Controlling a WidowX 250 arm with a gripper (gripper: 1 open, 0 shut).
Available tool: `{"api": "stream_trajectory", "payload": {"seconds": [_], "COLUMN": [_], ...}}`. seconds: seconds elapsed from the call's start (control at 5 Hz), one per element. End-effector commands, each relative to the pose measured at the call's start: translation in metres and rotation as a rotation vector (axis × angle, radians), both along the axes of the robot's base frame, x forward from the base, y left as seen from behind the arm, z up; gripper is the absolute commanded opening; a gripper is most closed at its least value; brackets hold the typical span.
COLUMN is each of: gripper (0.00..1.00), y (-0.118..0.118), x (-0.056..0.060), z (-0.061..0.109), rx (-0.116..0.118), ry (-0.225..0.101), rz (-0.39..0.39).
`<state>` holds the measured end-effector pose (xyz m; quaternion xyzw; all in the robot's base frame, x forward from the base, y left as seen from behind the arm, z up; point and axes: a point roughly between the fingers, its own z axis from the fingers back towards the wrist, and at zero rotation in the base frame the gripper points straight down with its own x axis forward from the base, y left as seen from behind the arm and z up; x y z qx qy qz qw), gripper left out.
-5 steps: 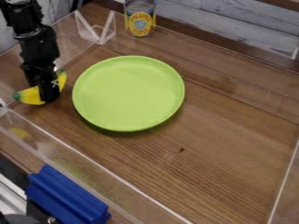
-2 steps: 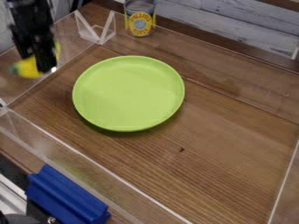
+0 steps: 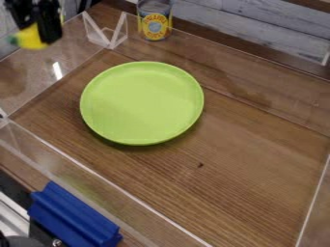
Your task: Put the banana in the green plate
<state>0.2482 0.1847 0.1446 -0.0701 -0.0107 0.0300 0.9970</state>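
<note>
The small yellow banana [image 3: 29, 38], blurred, hangs in the upper left corner of the frame, off the bench. The round lime-green plate [image 3: 142, 102] lies flat at centre-left, empty.

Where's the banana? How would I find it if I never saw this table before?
Start at the big green plate in the middle of the wooden table. Look up to the top left corner, where the black gripper hangs above the table. The banana is the small yellow thing pinched in it, the only yellow thing off the table.

Plate [image 3: 142, 102] mid-table [image 3: 245, 164], banana [image 3: 29, 39] in claw [image 3: 42, 37] far left, can [image 3: 154, 23] behind.
</note>
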Motion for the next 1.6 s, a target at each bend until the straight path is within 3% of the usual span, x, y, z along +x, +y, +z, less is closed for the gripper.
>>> {"api": "stream_trajectory", "payload": {"seconds": [0.0, 0.8, 1.4], "gripper": [0.00, 0.00, 0.00], "y": [-0.005, -0.016, -0.034], "x": [0.006, 0.008, 0.014], "z": [0.023, 0.014, 0.014], "rx": [0.045, 0.015, -0.004], "ry": [-0.064, -0.061, -0.078], "rz": [0.003, -0.029, -0.071]}}
